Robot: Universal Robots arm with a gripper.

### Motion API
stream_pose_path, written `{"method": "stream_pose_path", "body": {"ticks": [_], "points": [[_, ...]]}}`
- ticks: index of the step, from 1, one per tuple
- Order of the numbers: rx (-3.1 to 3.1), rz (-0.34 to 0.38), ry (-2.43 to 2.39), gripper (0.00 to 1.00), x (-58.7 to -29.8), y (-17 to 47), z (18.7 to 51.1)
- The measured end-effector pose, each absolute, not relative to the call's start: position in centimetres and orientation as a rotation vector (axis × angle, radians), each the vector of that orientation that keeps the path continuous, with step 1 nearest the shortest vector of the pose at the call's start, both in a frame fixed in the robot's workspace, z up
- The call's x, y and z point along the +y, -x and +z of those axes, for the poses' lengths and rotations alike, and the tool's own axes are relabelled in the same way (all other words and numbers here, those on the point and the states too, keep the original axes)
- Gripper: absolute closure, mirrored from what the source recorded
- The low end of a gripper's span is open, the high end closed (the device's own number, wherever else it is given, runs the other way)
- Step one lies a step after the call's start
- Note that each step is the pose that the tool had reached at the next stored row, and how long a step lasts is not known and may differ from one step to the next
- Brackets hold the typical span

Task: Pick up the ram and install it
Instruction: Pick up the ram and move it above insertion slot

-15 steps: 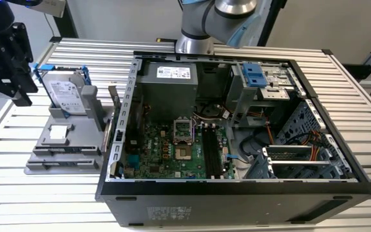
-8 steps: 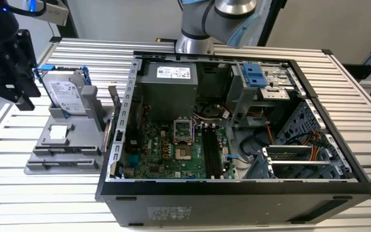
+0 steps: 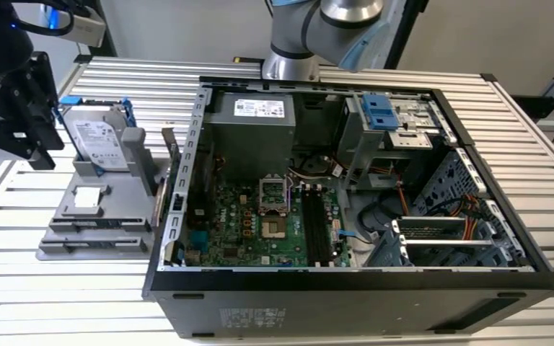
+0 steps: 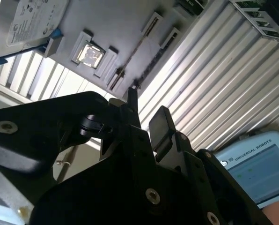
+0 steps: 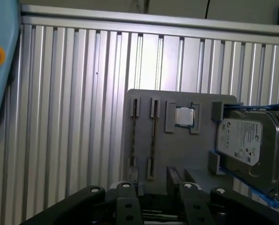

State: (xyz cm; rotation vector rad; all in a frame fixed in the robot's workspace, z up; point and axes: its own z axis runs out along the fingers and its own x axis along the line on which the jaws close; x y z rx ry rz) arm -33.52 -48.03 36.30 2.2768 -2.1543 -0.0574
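Since the second wrist view catches it edge-on, the ram (image 4: 135,50) is just a thin dark line there, standing between two slotted holders on the grey tray (image 4: 121,18). No chips or label to make out. The gripper (image 4: 146,102) is close by but clear of it, with its fingers (image 4: 162,119) spread and nothing between them.

In the first wrist view you get the whole tray laid out. The ram is again a skinny line, with the square silver chip (image 5: 185,116) beside it and the hard drive (image 5: 245,145) with blue rails beyond that. The neighbouring holder pair shows a fainter line, and I can't tell if that's a stick too. The claw is mostly cut off here.

The exterior view adds the open computer case (image 3: 354,288) with its green motherboard (image 3: 257,238) on the slatted table (image 3: 55,303). The tray sits on the exterior view's left of the case, and the ram stands on its long edge on the side nearest the camera. It looks like a flat dark strip, details too small to make out. The claw hangs above the tray and is partly out of frame.
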Motion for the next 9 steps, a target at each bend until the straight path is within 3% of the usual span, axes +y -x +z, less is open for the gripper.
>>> {"method": "stream_pose_path", "body": {"ticks": [9], "points": [[-2.155,-0.057,-2.276,0.00,-48.0,33.4,34.7]]}}
